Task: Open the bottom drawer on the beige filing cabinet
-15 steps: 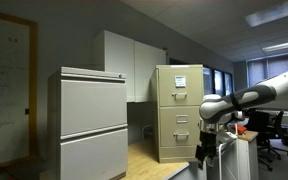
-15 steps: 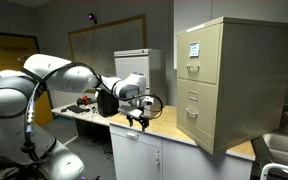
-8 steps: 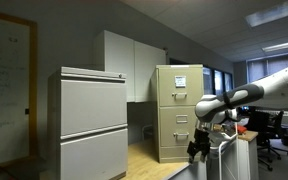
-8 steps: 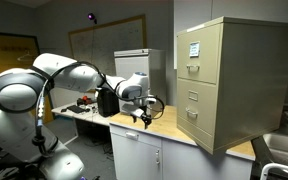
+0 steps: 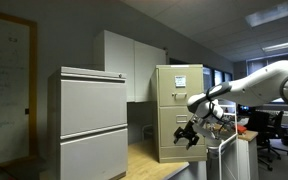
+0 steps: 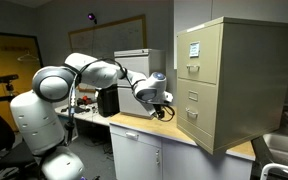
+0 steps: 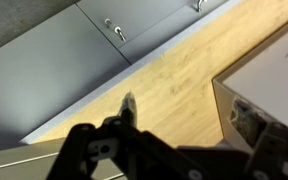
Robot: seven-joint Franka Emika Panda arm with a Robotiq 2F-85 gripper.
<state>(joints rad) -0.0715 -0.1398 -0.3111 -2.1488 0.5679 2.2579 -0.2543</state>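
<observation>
The beige filing cabinet (image 5: pixel 179 100) (image 6: pixel 234 80) stands on a wooden counter, with a white paper sheet on its top drawer. Its bottom drawer (image 6: pixel 206 128) (image 5: pixel 172 148) is shut, flush with the front. My gripper (image 5: pixel 186 133) (image 6: pixel 164 108) hangs open and empty just in front of the cabinet's lower drawers, not touching them. In the wrist view my gripper (image 7: pixel 187 115) looks down on the wooden counter (image 7: pixel 174 70), fingers spread wide, with a pale corner of the grey cabinet (image 7: pixel 274 70) at the right.
A wider pale grey cabinet (image 5: pixel 92 120) stands beside the beige one. Grey cupboard doors with handles (image 7: pixel 114 32) run below the counter edge. A black box and clutter (image 6: pixel 106 100) sit on a white table behind the arm.
The arm has swung toward the beige cabinet. The gripper has moved from over the counter edge to just in front of the lower drawers.
</observation>
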